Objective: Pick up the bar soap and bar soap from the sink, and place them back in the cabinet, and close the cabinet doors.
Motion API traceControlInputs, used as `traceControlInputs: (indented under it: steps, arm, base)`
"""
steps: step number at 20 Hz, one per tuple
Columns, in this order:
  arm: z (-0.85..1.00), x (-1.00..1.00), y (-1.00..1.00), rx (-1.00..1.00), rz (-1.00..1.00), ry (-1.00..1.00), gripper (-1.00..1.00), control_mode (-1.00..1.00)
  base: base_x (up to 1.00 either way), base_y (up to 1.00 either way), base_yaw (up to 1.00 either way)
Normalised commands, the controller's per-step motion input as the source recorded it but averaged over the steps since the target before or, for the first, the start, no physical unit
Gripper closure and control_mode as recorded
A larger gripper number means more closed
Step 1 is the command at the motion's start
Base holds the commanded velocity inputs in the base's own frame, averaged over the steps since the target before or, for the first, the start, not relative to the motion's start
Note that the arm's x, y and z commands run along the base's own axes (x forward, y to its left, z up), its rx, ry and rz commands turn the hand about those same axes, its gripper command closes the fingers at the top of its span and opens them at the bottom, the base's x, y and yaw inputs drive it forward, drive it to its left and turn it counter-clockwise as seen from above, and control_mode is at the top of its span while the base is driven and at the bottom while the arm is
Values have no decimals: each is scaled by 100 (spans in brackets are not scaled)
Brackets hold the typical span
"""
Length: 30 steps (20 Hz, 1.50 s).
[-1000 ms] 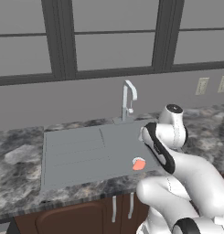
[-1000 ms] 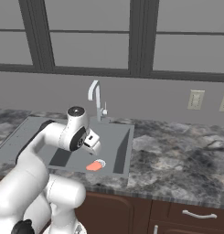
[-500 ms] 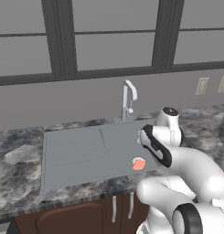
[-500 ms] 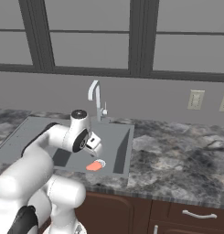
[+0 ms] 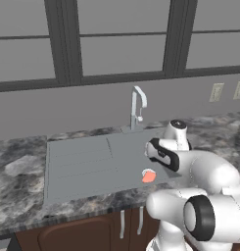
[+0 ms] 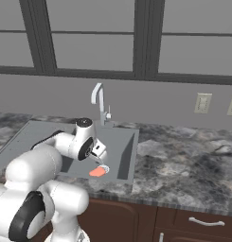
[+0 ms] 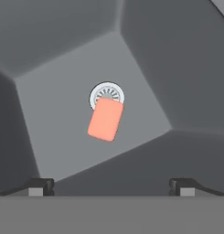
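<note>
Sink [image 5: 82, 166], grey with ridged drainboard at left and curved tap [image 5: 137, 105] behind, is sitting in the speckled tabletop [image 5: 16, 169]. Flat soap [image 7: 105, 119] is lying on the basin floor, partly overlapping the round drain [image 7: 107, 93]; it is also showing as a salmon patch [image 5: 148, 176] near the basin's front edge. Claw [image 7: 111, 185] is hovering above the soap, fingers [image 7: 40, 185] spread wide apart, grasping nothing.
</note>
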Motion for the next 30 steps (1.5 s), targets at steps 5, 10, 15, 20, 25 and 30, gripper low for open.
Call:
traceControlInputs:
  steps: [5,10,15,20,25,30]
  arm:
    - [-19,23,0,0,0,0,-100,-100]
    - [-20,22,0,0,0,0,-100,-100]
    - [-22,19,0,0,0,0,-100,-100]
    - [-22,19,0,0,0,0,-100,-100]
    - [-21,18,0,0,0,1,-100,-100]
    - [-24,13,0,0,0,1,-100,-100]
  base:
    - [0,0,0]
    - [0,0,0]
    - [0,0,0]
    - [0,0,0]
    - [0,0,0]
    - [0,0,0]
